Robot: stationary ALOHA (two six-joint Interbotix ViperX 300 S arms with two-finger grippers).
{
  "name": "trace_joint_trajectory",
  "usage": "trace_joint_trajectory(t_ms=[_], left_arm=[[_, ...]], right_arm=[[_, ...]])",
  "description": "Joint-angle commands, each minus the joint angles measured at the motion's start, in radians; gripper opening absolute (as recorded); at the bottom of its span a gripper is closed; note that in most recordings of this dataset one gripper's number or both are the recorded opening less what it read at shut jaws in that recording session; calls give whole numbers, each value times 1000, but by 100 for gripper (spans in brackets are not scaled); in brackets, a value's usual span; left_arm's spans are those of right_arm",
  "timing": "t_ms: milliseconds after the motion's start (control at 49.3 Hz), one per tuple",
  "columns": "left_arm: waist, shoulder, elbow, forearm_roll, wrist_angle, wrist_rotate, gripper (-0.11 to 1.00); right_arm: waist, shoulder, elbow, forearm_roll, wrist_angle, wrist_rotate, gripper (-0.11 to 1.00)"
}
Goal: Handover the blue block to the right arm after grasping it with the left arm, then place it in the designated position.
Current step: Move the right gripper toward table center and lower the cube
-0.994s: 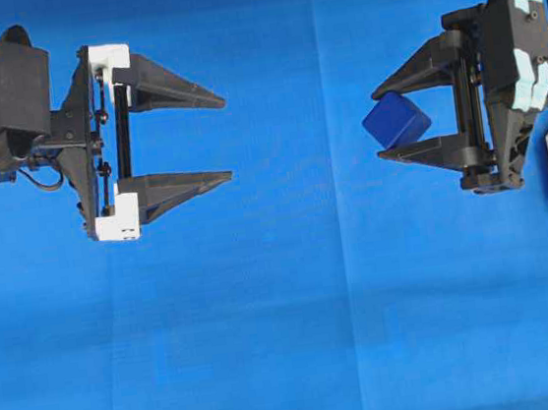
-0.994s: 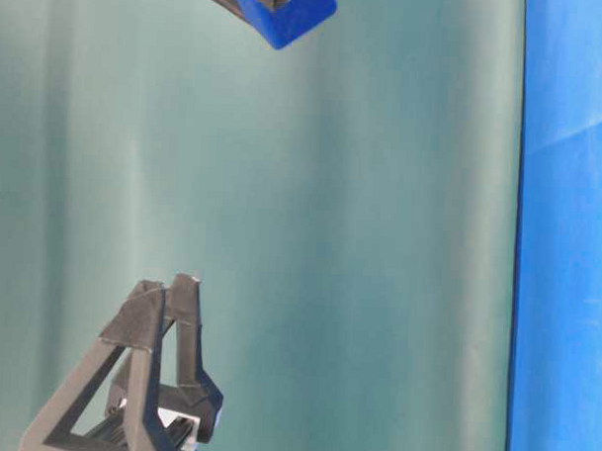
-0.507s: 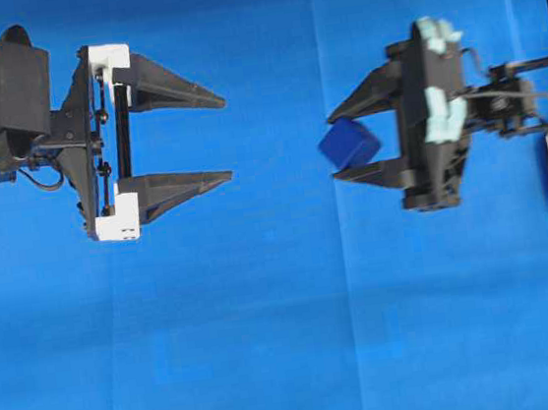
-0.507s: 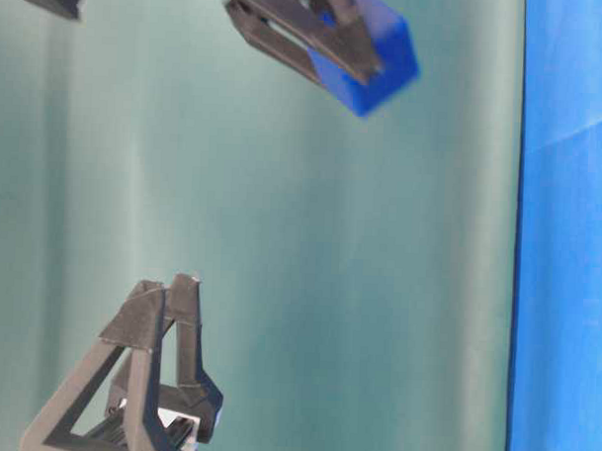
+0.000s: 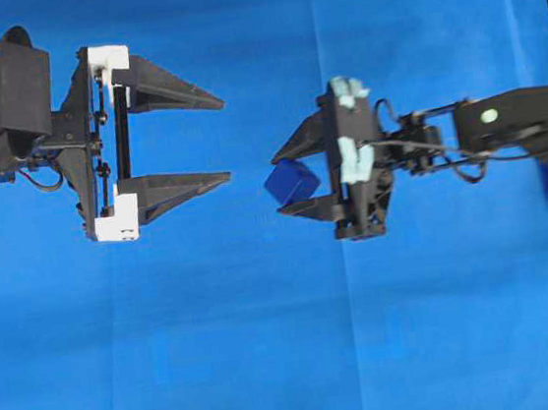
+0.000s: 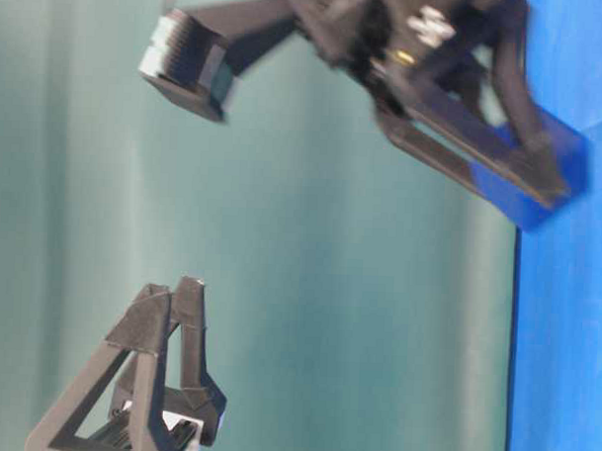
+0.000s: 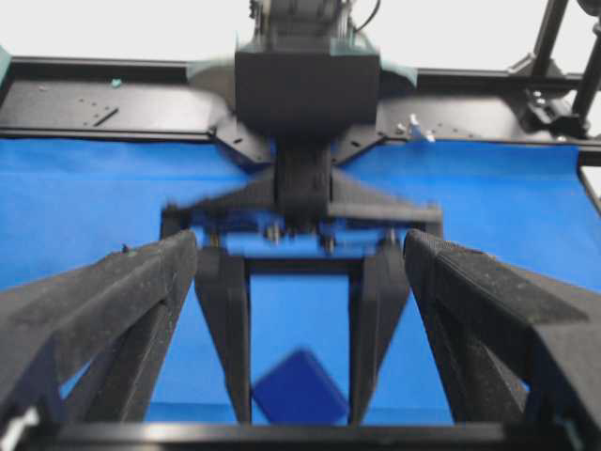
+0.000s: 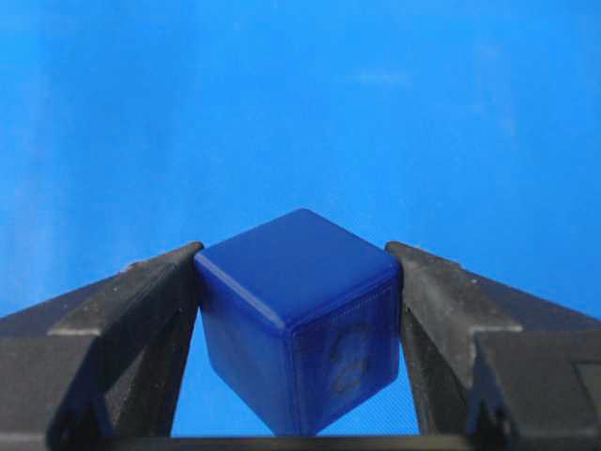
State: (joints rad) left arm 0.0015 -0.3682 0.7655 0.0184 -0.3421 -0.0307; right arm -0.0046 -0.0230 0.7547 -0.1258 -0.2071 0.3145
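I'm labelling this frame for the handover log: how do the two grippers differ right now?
The left gripper stands wide open and empty; the right gripper is shut on the blue block. The left has white brackets at its finger bases; the right's frame is black with pale tape patches. Both have long triangular black fingers, tips facing each other.

One camera looks straight down on the bench (image 5: 272, 363); another sits low, sideways. Each wrist camera peers closely along its fingers.

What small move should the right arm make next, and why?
Probably lower the blue block to the cloth and then open. The right gripper is shut on the block, the left gripper is open and apart, so only placing seems left.
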Motion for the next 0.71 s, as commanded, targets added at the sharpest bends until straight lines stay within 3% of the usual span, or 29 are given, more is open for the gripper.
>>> trace_joint_trajectory(t_ms=[0, 243, 446, 690], left_arm=[[-2, -18, -11, 0, -5, 3, 93], [0, -18, -9, 0, -5, 3, 93], [-2, -18, -9, 0, -5, 5, 93], [-2, -20, -9, 0, -5, 6, 93]], right_arm=[[2, 32, -35, 3, -43, 2, 55], [3, 141, -74, 8, -135, 2, 55], [3, 216, -100, 43, -164, 2, 55], [3, 278, -117, 51, -202, 2, 55]])
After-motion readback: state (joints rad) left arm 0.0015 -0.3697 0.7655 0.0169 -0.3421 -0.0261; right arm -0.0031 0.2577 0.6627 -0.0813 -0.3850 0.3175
